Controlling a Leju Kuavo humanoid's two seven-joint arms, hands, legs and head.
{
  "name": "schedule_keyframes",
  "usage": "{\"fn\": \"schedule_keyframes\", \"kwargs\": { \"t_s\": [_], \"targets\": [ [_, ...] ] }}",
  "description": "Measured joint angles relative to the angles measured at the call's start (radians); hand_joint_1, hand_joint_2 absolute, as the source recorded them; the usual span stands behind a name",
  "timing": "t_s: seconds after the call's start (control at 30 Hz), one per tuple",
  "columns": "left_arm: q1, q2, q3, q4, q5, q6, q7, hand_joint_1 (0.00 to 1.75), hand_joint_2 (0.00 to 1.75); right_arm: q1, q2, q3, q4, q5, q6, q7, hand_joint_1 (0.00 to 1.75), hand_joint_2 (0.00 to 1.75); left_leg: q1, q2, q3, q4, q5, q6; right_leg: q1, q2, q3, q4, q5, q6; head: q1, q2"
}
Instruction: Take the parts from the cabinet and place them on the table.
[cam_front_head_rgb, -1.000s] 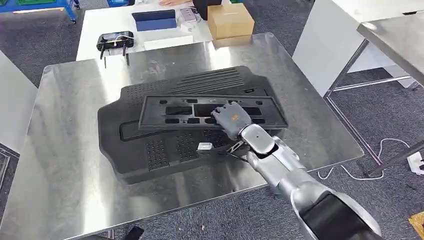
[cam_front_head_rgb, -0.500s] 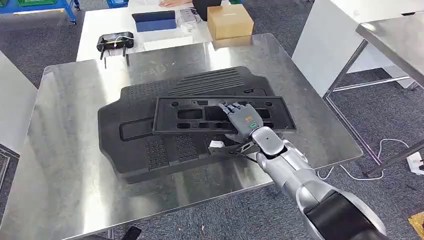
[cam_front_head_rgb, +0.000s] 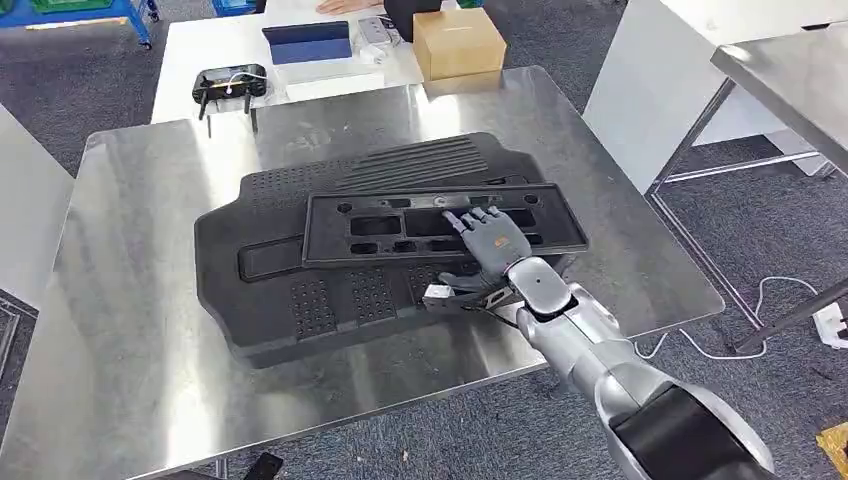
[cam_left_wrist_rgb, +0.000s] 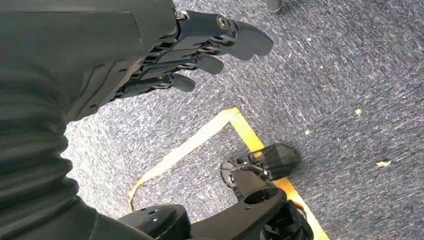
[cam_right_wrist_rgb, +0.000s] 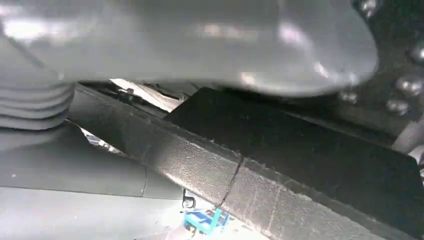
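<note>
We see the right hand releasing the black panel over the mat on the table; fingers above, thumb beneath. The left hand hangs loosely spread over carpet, holding nothing.

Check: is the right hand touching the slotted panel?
Touching. In the head view the right hand lies flat on the slotted panel, its fingers spread over the slots with no gap showing.

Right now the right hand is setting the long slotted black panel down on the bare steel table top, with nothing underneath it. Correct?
Not quite. The head view shows the right hand on the long slotted black panel, but the panel lies on the large black mat-like part, not on the bare steel table.
</note>
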Motion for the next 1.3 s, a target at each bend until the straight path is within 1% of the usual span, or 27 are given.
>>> {"fn": "schedule_keyframes", "kwargs": {
  "t_s": [0.1,0.13,0.27,0.4,0.5,0.73,0.8,0.97,1.03,1.17,1.23,1.3],
  "targets": [
    [0.000,0.000,-0.002,0.000,0.000,0.000,0.000,0.00,1.75,0.000,0.000,0.000,0.002,0.000,0.000,0.000,0.00,0.00,0.000,0.000,0.000,0.000,0.000,0.000,0.000,0.000,0.000,0.000,0.000,0.000,0.000,0.000],
    [0.000,0.000,-0.002,0.000,0.000,0.000,0.000,0.00,0.00,0.000,0.000,0.000,0.002,0.000,0.000,0.000,0.00,0.00,0.000,0.000,0.000,0.000,0.000,0.000,0.000,0.000,0.000,0.000,0.000,0.000,0.000,0.000],
    [0.000,0.000,-0.006,0.000,0.000,0.002,0.002,0.00,0.00,0.003,0.000,-0.010,0.002,-0.008,-0.013,-0.004,0.00,0.00,0.000,0.000,0.000,0.000,0.000,0.000,0.000,0.000,0.000,0.000,0.000,0.000,0.000,0.000],
    [0.000,0.000,-0.009,0.000,0.009,0.002,0.002,0.00,0.00,0.013,0.007,-0.045,-0.014,-0.050,-0.021,-0.042,0.00,0.00,0.000,0.000,0.000,0.000,0.000,0.000,0.000,0.000,0.000,0.000,0.000,0.000,0.000,0.000],
    [0.000,0.000,-0.017,0.000,0.017,0.000,0.002,0.00,0.00,0.023,0.018,-0.071,-0.066,-0.078,-0.004,-0.061,0.00,0.00,0.000,0.000,-0.001,0.000,0.000,0.000,0.000,0.000,0.000,0.000,0.000,0.000,0.000,0.000],
    [0.001,0.000,-0.021,0.000,0.031,-0.014,0.000,0.00,0.00,0.055,0.027,-0.097,-0.220,-0.094,0.028,-0.064,0.00,0.00,0.000,-0.001,-0.001,0.000,0.000,0.000,0.000,0.000,0.000,0.000,0.000,0.000,0.000,0.000],
    [0.001,0.000,-0.022,0.000,0.033,-0.017,0.000,0.00,0.00,0.066,0.026,-0.097,-0.269,-0.075,0.037,-0.061,0.00,0.00,0.000,-0.001,-0.001,0.000,0.000,0.000,0.000,0.000,0.000,0.000,0.000,0.000,0.000,0.000],
    [0.002,0.000,-0.025,0.000,0.036,-0.017,0.001,0.00,0.00,0.085,0.024,-0.085,-0.364,-0.010,0.035,-0.028,0.00,0.00,0.000,-0.002,-0.001,0.000,0.000,0.000,0.000,0.000,0.000,0.000,0.000,0.000,0.000,0.000],
    [0.002,0.000,-0.026,0.000,0.039,-0.017,0.000,0.00,0.00,0.088,0.021,-0.077,-0.389,0.023,0.029,-0.011,0.00,0.00,0.000,-0.002,-0.001,0.000,0.000,0.000,0.000,0.000,0.000,0.000,0.000,0.000,0.000,0.000],
    [0.002,0.000,-0.033,0.000,0.044,-0.017,0.001,0.00,0.00,0.092,0.016,-0.059,-0.429,0.050,0.029,0.000,0.00,0.00,0.000,-0.002,-0.001,0.000,0.000,0.000,0.000,0.000,0.000,0.000,0.000,0.000,0.000,0.000],
    [0.002,0.000,-0.034,0.000,0.049,-0.017,0.000,0.00,0.00,0.099,0.013,-0.055,-0.452,0.034,0.034,-0.005,0.00,0.00,0.000,-0.002,-0.001,0.000,0.000,0.000,0.000,0.000,0.000,0.000,0.000,0.000,0.000,0.000],
    [0.002,0.000,-0.036,0.000,0.053,-0.017,0.000,0.00,0.00,0.107,0.013,-0.053,-0.476,-0.032,0.045,-0.038,0.00,0.00,0.000,-0.002,-0.001,0.000,0.000,0.000,0.000,0.000,0.000,0.000,0.000,0.000,0.000,0.000]
  ]
}}
